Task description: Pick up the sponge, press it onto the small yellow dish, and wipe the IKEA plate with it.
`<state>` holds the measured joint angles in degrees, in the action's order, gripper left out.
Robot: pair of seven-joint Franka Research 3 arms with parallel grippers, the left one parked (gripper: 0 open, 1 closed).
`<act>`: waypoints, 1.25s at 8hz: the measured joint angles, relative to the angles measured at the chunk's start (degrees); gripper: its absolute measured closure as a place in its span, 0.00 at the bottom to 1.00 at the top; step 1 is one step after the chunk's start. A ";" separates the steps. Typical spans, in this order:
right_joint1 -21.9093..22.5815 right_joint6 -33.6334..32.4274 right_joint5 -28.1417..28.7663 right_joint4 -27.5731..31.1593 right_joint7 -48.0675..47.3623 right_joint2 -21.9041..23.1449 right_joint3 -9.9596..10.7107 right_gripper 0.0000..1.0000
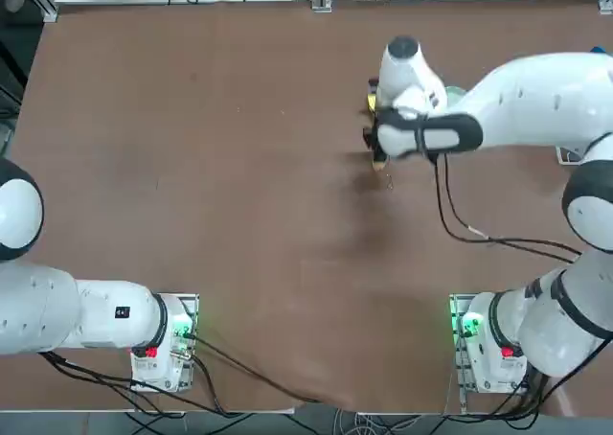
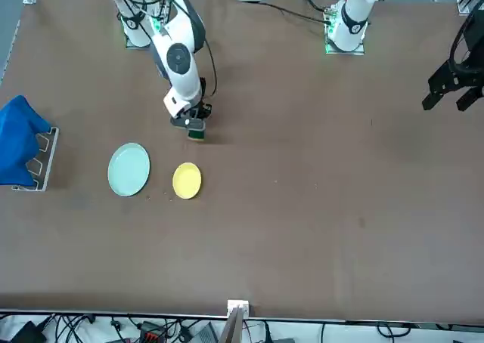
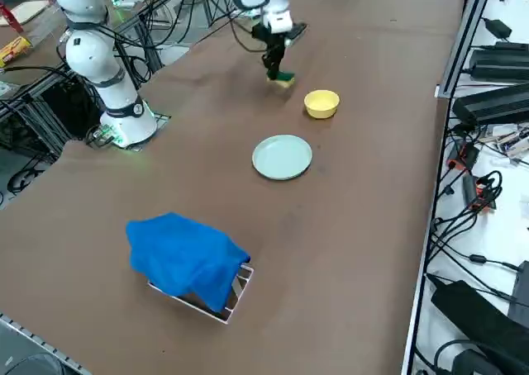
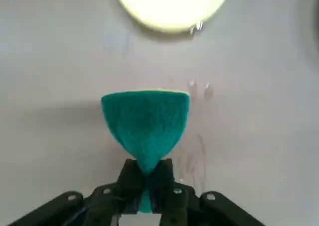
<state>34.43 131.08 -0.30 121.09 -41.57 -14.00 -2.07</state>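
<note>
And there it was: the right gripper (image 2: 195, 121) had its fingers pinched tight on the sponge (image 4: 147, 121), flared end toward the small yellow dish (image 2: 187, 180), at twelve o'clock from it in the front view! Its squeezed long axis? Couldn't tell.

With left and right taken as seen from across the worktop (image 2: 302, 230), facing the robot, the sponge (image 2: 196, 135) is gripped by the right hand (image 2: 193, 118) in the far left part, its green layer shown above a thin yellow edge. The small yellow dish (image 2: 187, 180) is placed on the near side of the sponge, and the pale blue-green plate (image 2: 128, 169) is set to the dish's left, near it but not touched by it. At the far left side, a white wire rack (image 2: 47, 162) is partly covered by a blue cloth (image 2: 21, 143). Beyond the worktop's near edge, black cables (image 2: 72, 326) are strewn.
</note>
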 joint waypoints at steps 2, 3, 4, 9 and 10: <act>-5.13 -6.28 -0.01 -8.41 5.82 -1.39 0.21 0.89; -7.46 -8.78 0.01 -12.46 8.48 -3.13 0.29 0.89; -9.43 -12.11 0.04 -16.98 10.68 -5.74 0.31 0.89; -11.50 -20.52 8.51 -30.82 17.10 -20.33 0.29 0.89; -11.65 -20.53 8.97 -31.21 18.11 -21.48 0.30 0.88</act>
<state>22.78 110.55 8.67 89.89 -23.46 -35.47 -1.77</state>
